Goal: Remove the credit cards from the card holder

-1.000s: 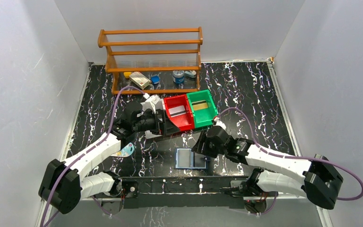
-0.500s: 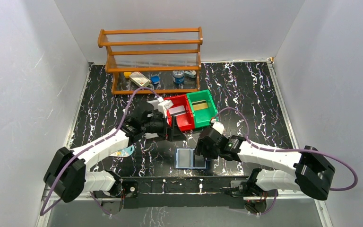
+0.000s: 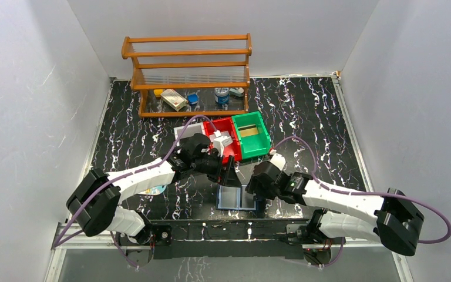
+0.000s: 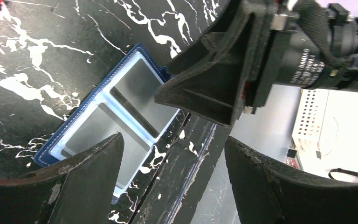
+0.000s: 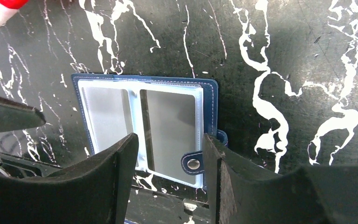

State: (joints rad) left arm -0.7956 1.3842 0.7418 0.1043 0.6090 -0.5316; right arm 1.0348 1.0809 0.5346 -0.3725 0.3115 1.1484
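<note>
The card holder [image 3: 235,198] lies open and flat near the table's front edge, navy outside with clear sleeves showing grey faces. It also shows in the left wrist view [image 4: 116,116] and the right wrist view [image 5: 144,126], where its snap tab [image 5: 193,163] is visible. My left gripper [image 3: 229,174] is open and empty just behind the holder's far edge [image 4: 173,140]. My right gripper [image 3: 257,192] is open and empty over the holder's right half, its jaws either side of the snap tab [image 5: 170,137]. I cannot tell whether cards sit in the sleeves.
A red bin [image 3: 230,147] and a green bin [image 3: 250,135] stand behind the grippers, with a grey flat thing [image 3: 188,129] to their left. A wooden rack [image 3: 188,76] with small items is at the back. A white oval packet [image 3: 152,189] lies under the left arm.
My left gripper has swung from the red bin forward and right to the card holder's far edge. My right gripper has stayed by the holder's right side.
</note>
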